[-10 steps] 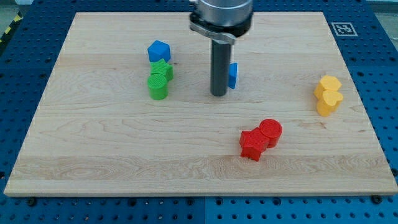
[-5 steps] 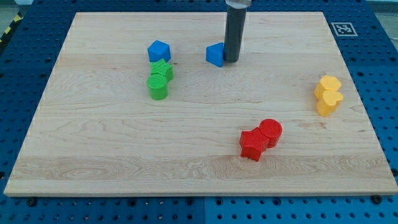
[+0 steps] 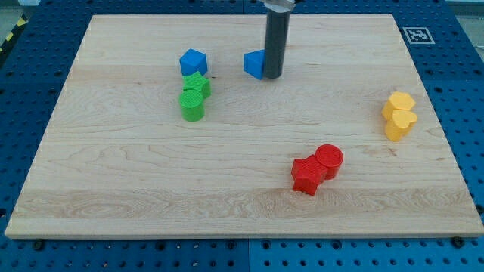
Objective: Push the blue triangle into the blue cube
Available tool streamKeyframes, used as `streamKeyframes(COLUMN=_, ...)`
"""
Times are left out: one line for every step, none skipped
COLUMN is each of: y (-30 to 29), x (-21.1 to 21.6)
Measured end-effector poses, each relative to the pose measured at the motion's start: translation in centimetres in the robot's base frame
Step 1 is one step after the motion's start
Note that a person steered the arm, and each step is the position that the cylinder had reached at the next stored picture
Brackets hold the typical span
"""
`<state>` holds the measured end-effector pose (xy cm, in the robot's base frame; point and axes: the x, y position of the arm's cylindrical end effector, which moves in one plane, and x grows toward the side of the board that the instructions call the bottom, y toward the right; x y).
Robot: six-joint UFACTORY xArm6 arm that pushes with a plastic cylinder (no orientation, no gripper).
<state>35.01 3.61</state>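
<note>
The blue triangle [image 3: 254,65] lies on the wooden board near the view's top centre. My tip [image 3: 272,75] stands right against its right side, touching it. The blue cube [image 3: 193,61] sits to the left of the triangle, with a gap of bare board between them. The dark rod rises from the tip out of the view's top.
A green star block [image 3: 197,85] and a green cylinder [image 3: 192,106] sit just below the blue cube. Two red blocks [image 3: 317,169] lie at the lower middle-right. Two yellow blocks [image 3: 398,115] lie at the right. The board's top edge [image 3: 227,15] is close behind the rod.
My tip has moved up and then left, getting onto the triangle's right side. The blue triangle has slid left and up, closer to the blue cube. The other blocks have not moved.
</note>
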Motion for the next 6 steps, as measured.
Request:
streamKeyframes(y=-2.9, x=-1.0)
streamKeyframes(y=-5.2, x=-2.2)
streamKeyframes(y=-6.4, x=-3.2)
streamKeyframes(y=-4.6, x=-2.1)
streamKeyframes(y=-1.3, x=-1.7)
streamKeyframes(y=-1.3, x=-5.8)
